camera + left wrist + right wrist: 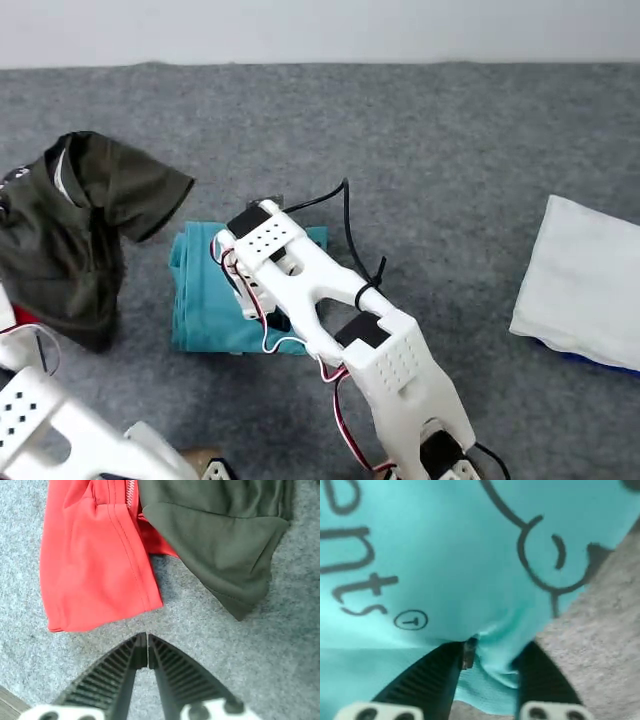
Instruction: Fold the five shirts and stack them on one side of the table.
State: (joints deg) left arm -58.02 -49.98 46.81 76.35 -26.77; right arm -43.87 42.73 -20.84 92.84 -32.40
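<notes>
**Teal shirt**: A folded rectangle left of centre in the high view, lying flat on the grey mat. I judge it light, soft and limp, with no stiffness to hold the fold. Lifted by one point it would likely sag and open. The best hold is probably at an edge, pinching through all layers, or it could be dragged flat across the mat, which looks grippy.

**Right gripper**: The jaws are narrowed onto a bunched ridge of the teal shirt's hem, close to where the cloth ends and the mat begins. The bite looks shallow.

**Left gripper**: The jaws are pressed tip to tip and hold nothing. It hangs over bare mat, just below the red shirt's hem in its own frame.

**Red shirt** and **olive shirt**: These lie unfolded in a loose heap at the left edge of the high view, the olive one overlapping the red. Both look as limp as the teal shirt.

**White shirt**: Folded at the right edge of the high view, resting on a blue shirt of which a sliver shows. This is probably the stack.

**Obstructions**: The right arm crosses the teal shirt's lower right part, and its cable loops above. The olive sleeve lies near the teal shirt's upper left corner, not touching it.
</notes>
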